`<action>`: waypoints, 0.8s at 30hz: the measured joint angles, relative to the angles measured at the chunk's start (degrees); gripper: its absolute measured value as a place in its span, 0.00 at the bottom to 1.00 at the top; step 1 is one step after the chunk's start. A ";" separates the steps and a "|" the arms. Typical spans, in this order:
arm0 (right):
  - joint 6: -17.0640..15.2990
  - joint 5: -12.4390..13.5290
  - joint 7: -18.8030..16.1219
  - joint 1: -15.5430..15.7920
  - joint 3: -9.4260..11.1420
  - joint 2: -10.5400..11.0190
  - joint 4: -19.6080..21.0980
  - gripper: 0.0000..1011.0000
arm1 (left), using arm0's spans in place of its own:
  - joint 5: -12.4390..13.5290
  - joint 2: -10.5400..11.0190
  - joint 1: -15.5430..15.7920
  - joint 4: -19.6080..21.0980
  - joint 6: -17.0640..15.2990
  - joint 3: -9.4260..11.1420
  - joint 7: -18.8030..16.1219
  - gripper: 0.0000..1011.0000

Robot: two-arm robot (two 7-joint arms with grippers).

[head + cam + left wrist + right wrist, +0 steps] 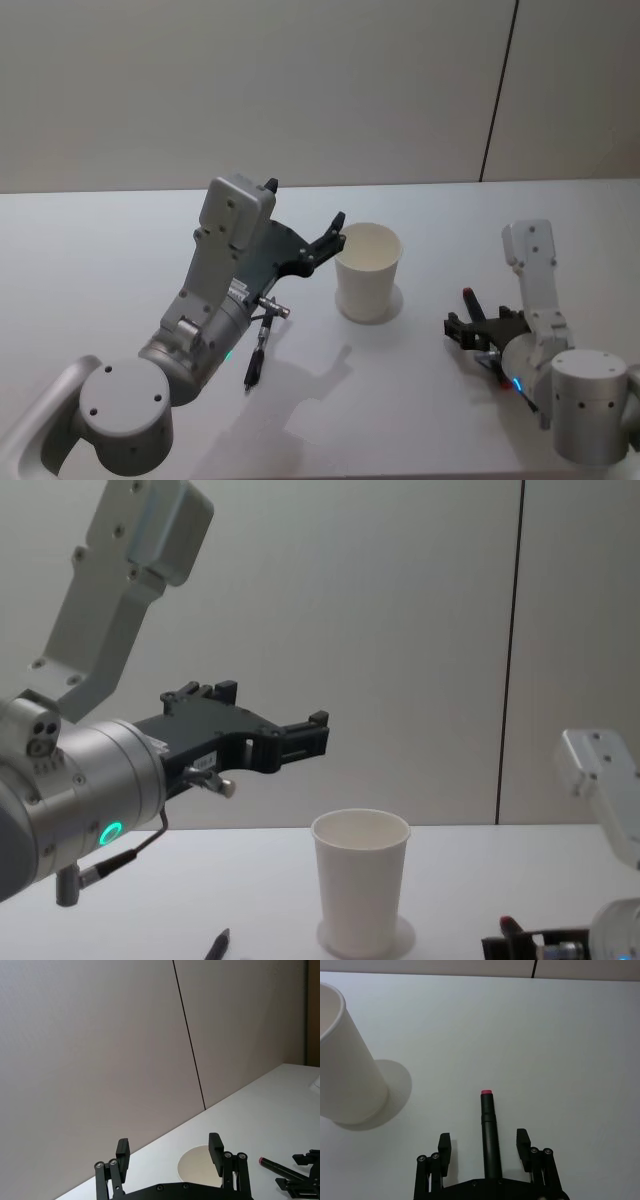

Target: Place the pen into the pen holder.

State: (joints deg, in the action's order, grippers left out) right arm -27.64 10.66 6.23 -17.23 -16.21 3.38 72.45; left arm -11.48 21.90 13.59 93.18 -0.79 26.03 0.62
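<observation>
A plain white tapered paper cup stands on the white table to one side of the jaws of the right gripper. The left gripper hangs spread wide by the cup's rim, and what may be a second dark pen lies below its arm. The slim black pen with a pink end lies flat between the right gripper's parted jaws, pink end beyond them.

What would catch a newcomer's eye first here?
The left gripper, open, hangs raised above the left side of the white paper cup. To the right, a black pen with a pink end lies between the open fingers of the right gripper, low over the table.
</observation>
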 joint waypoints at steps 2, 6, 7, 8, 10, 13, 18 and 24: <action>0.03 -0.08 -0.15 -0.07 0.02 -0.07 -0.37 0.78 | 0.00 0.00 0.00 0.00 0.00 0.00 0.00 0.99; 0.07 -0.22 -0.37 -0.20 0.04 -0.18 -0.86 0.67 | 0.00 0.00 0.00 0.00 0.00 0.00 0.00 0.99; 0.08 -0.26 -0.40 -0.22 0.05 -0.20 -0.95 0.65 | 0.00 0.00 0.00 0.00 0.00 0.00 0.00 0.99; 0.08 -0.31 -0.46 -0.25 0.06 -0.24 -1.13 0.62 | 0.00 0.00 0.00 0.00 0.00 0.00 0.00 0.99; 0.08 -0.34 -0.51 -0.30 0.08 -0.27 -1.26 0.55 | 0.00 0.00 0.00 0.00 0.00 0.00 0.00 0.99; 0.08 -0.43 -0.57 -0.39 0.11 -0.37 -1.54 0.44 | 0.00 0.00 0.00 0.00 0.00 0.00 0.00 0.99; -0.03 -0.56 -0.58 -0.50 0.20 -0.50 -1.89 0.27 | 0.00 0.00 0.00 0.00 0.00 0.00 0.00 0.99; -0.13 -0.65 -0.56 -0.55 0.30 -0.60 -1.98 0.17 | 0.00 0.00 0.00 0.00 0.00 0.00 0.00 0.99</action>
State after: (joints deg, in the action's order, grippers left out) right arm -27.77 10.00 5.67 -17.78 -15.91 2.78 70.47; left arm -11.48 21.90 13.59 93.18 -0.79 26.03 0.63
